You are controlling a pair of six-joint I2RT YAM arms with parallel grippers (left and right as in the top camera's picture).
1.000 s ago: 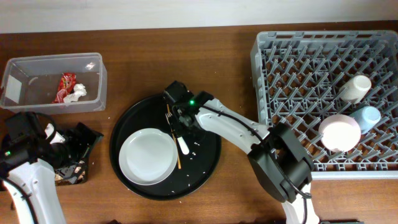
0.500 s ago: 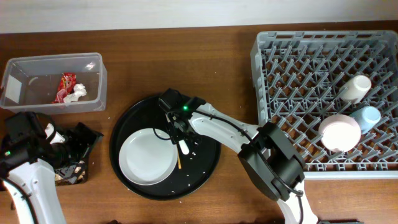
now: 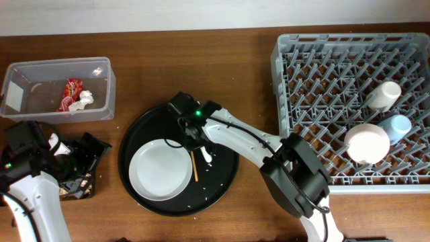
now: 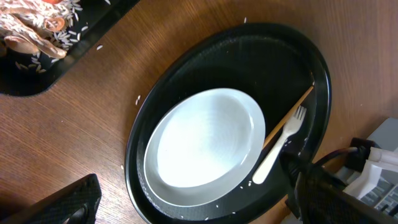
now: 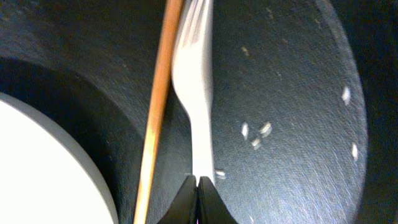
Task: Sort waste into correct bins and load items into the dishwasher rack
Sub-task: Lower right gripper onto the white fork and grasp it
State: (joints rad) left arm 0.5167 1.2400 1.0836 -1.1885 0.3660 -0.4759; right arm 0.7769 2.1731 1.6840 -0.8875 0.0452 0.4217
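Note:
A white plastic fork [image 3: 206, 156] [image 5: 196, 93] and a thin wooden stick [image 3: 194, 166] [image 5: 158, 106] lie side by side on the round black tray [image 3: 225, 176], right of the white plate [image 3: 159, 169] [image 4: 205, 140]. My right gripper [image 3: 195, 140] [image 5: 198, 182] is down on the fork's handle. Its jaws are shut tight, with the handle apparently pinched between them. My left gripper [image 3: 91, 161] [image 4: 199, 205] hangs open and empty over the flat black tray [image 3: 74, 188], left of the plate.
The clear tub [image 3: 20, 70] at the back left holds a red wrapper [image 3: 72, 91] and crumpled white paper [image 3: 84, 99]. The grey rack [image 3: 289, 81] on the right holds a white cup [image 3: 384, 95], a light-blue cup [image 3: 400, 126] and a bowl [image 3: 367, 142]. Rice grains dot the round tray.
My right gripper's jaws have closed over the fork. The fork's handle end has swung right, away from the stick. The left arm has stayed still.

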